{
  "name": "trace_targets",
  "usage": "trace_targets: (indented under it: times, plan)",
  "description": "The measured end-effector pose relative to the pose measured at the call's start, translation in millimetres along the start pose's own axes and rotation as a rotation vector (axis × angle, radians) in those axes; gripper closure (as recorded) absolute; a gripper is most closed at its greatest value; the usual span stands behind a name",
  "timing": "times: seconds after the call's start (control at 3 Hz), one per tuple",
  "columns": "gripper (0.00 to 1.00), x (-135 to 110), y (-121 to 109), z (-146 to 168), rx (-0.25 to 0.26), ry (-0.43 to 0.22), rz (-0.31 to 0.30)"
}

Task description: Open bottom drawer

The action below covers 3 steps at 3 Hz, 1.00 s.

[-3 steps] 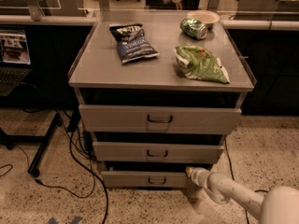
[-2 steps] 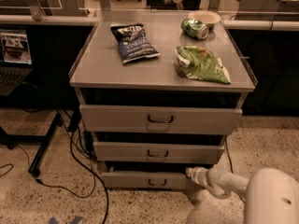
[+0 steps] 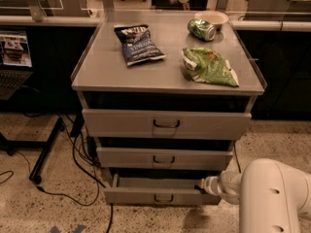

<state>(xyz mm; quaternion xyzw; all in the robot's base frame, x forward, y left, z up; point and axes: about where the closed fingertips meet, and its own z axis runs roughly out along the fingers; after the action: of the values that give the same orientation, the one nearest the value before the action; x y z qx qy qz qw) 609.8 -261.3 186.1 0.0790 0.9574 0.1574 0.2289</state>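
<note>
Since the earlier frame the bottom drawer [image 3: 141, 196] has slid out; it was nearly flush, and now a strip of plain grey inside shows behind its front. It sits low centre of frame, under the mid drawer [image 3: 165, 158] and the top drawer [image 3: 165, 124], both shut. Judged partly open, maybe a third out; more pull is left. Gripper [image 3: 204, 185] is at the drawer's right end, just behind the front panel, well right of the small loop handle [image 3: 164, 198] and seemingly hooked on the edge. Can't tell whether it is clamped or apart. White arm [image 3: 272, 193] fills lower right. Cabinet top [image 3: 112, 67] holds a dark chip bag [image 3: 138, 43], a green bag [image 3: 209, 66] and a can [image 3: 201, 29].
</note>
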Motion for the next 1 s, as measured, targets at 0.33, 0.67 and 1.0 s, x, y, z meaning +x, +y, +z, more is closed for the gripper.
trace_targets:
  times: [0.33, 0.67, 1.0]
  plan:
    - [1.00, 14.5, -11.3, -12.2, 0.008, 0.066, 0.046]
    - [1.00, 14.5, -11.3, -12.2, 0.008, 0.066, 0.046]
    - [1.00, 35.4, -15.4, -13.7, -0.007, 0.128, 0.040]
